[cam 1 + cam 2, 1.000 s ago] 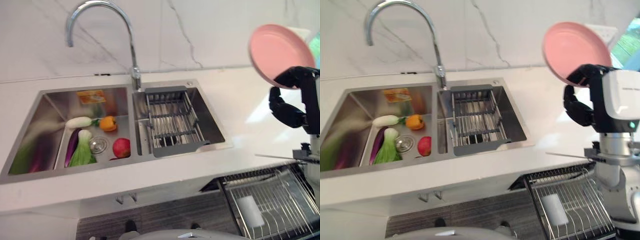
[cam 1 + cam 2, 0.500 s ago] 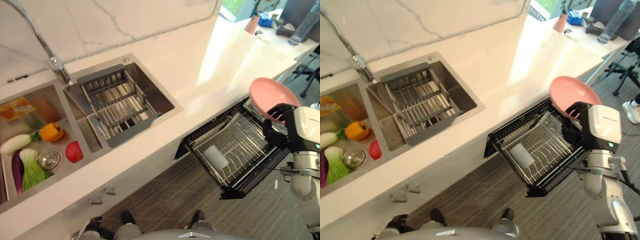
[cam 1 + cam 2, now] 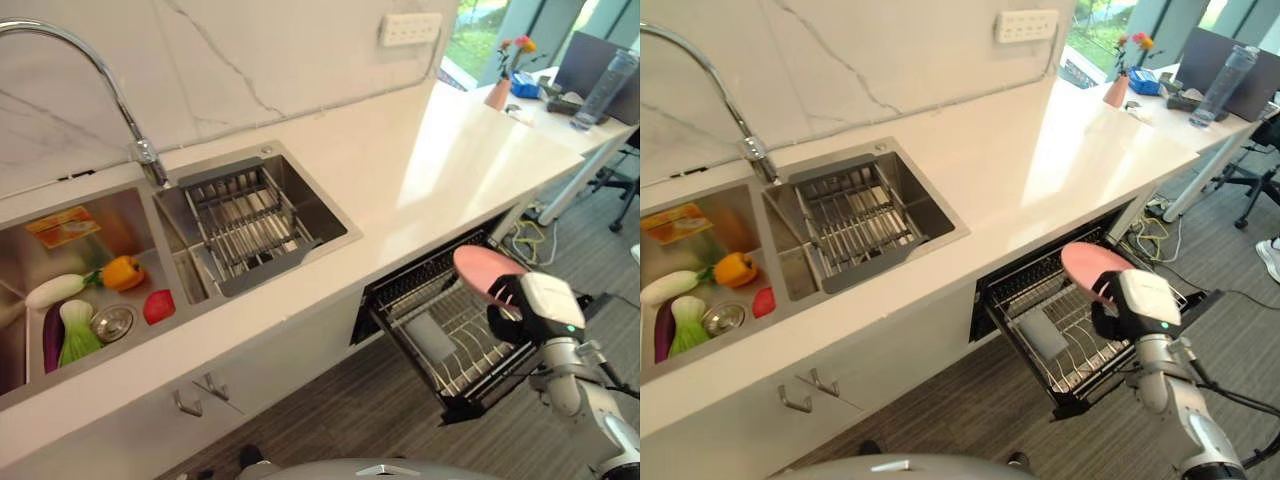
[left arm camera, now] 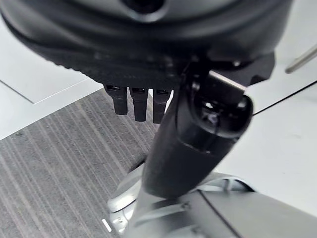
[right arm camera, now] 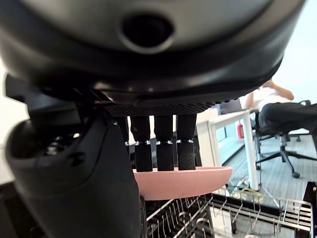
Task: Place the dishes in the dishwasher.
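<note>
The right hand [image 3: 1118,305] is gripping a pink plate [image 3: 1090,268], fingers laid over its upper face and the thumb pressing from below, as the right wrist view shows at the plate's rim [image 5: 183,181]. The plate is being held roughly level, just above the right part of the pulled-out dishwasher rack [image 3: 1040,290], which is projecting from beneath the white countertop [image 3: 1020,170]. A moment ago the plate was being carried high, up against the marble backsplash [image 3: 840,60] to the right of the sink; half a second ago it was hanging beside the rack's right edge; now it is sitting lower and over the wire tines themselves. The whole scene has also shifted between pictures, so the head camera is turning as well. Judged from this, the transport phase is ending and the lowering into the rack is beginning; the plate is not yet resting on the wires.

A pale rectangular object [image 3: 1042,335] is lying in the rack's near left part, apart from the plate. The left hand [image 4: 138,101] is hanging idle above grey striped flooring, fingers straight and holding nothing.

To the left, the double sink is holding a grey drainer basket [image 3: 855,225] in its right basin and toy vegetables [image 3: 700,290] in its left basin.
</note>
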